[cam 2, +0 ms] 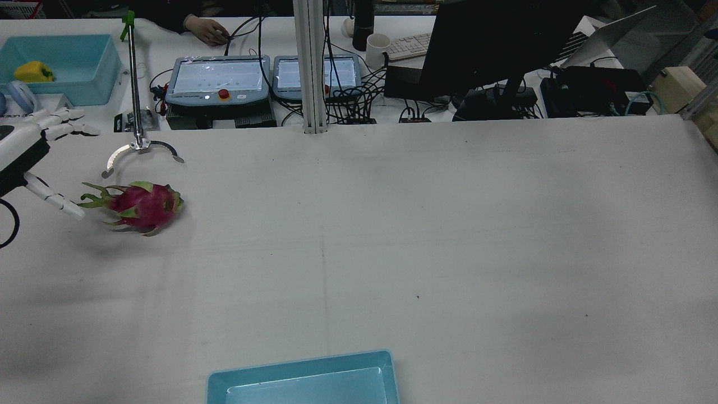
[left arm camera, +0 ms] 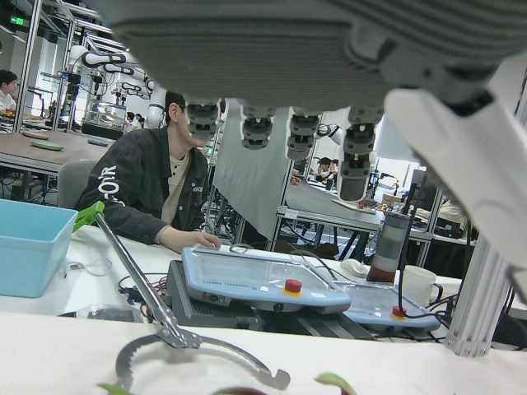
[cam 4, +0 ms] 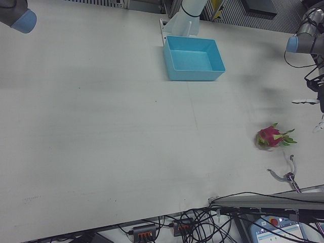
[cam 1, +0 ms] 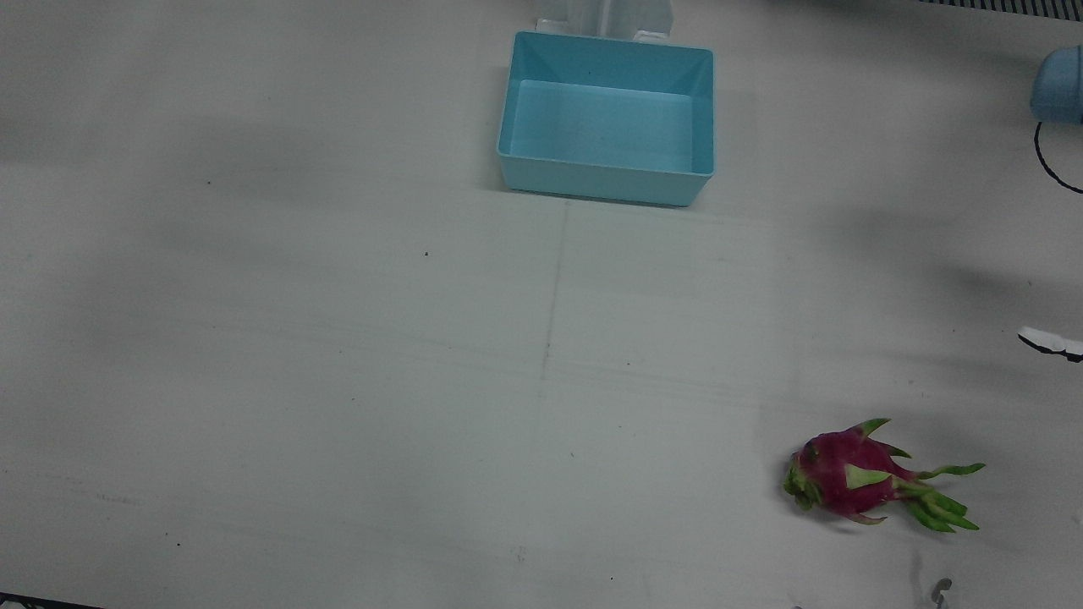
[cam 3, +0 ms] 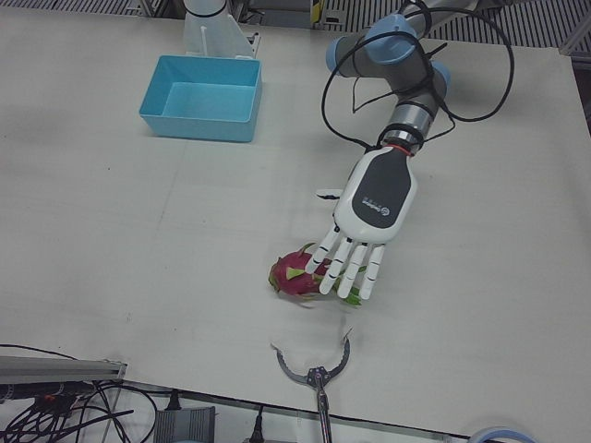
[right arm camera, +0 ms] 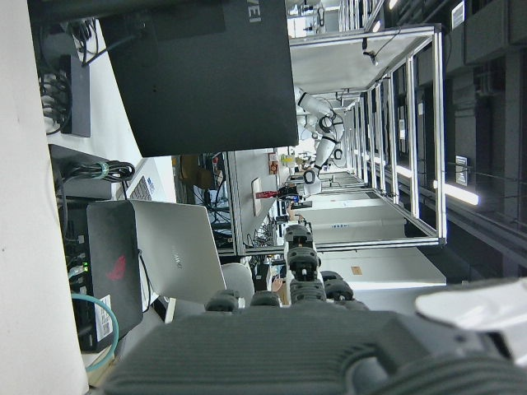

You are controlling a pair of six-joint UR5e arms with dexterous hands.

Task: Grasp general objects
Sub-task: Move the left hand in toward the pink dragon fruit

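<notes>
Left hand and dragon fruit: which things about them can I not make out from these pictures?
- Contact: in the left-front view the left hand overlaps the dragon fruit; whether the fingers touch it cannot be told.
- Front view: the hand is cut off by the right edge; only a white tip shows.
- Rear view: the left edge cuts off the palm.
- Left hand view: the bottom edge cuts off the fruit; only leaf tips show.

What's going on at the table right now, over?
Left hand open above dragon fruit. Right hand open, idle. Reacher claw beside fruit.
</notes>
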